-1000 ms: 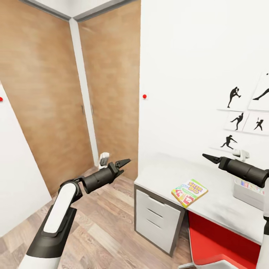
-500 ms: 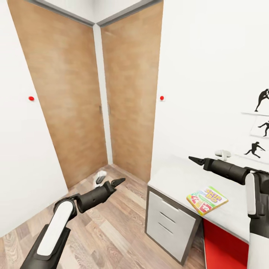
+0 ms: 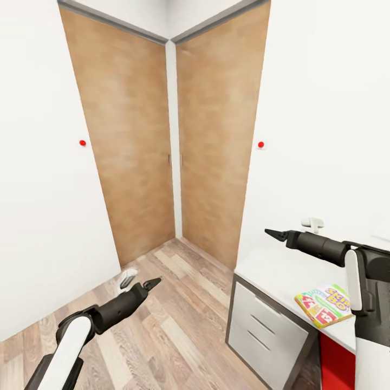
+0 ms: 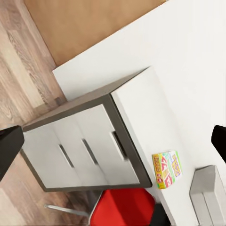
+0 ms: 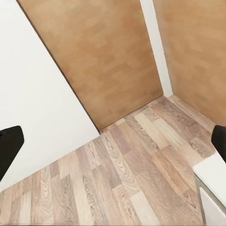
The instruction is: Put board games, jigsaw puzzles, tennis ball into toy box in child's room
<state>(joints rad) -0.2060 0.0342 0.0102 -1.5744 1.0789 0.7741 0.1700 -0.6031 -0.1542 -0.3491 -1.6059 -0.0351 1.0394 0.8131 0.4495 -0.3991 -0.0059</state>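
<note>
Two wooden doors (image 3: 162, 146) meet in the room's corner above a plank floor (image 3: 179, 319). To the right stands the light grey surface (image 3: 271, 268) with white drawers (image 3: 260, 325) under its near end. A red chair (image 4: 123, 207) is tucked beneath it. The pale grey toy box (image 4: 207, 193) sits on the surface, near the SKIP-BO board game (image 3: 324, 305), which lies flat by the front edge. The left tool (image 3: 150, 283) hangs over the floor, the right tool (image 3: 271, 233) over the surface; both have fingers spread and hold nothing.
</note>
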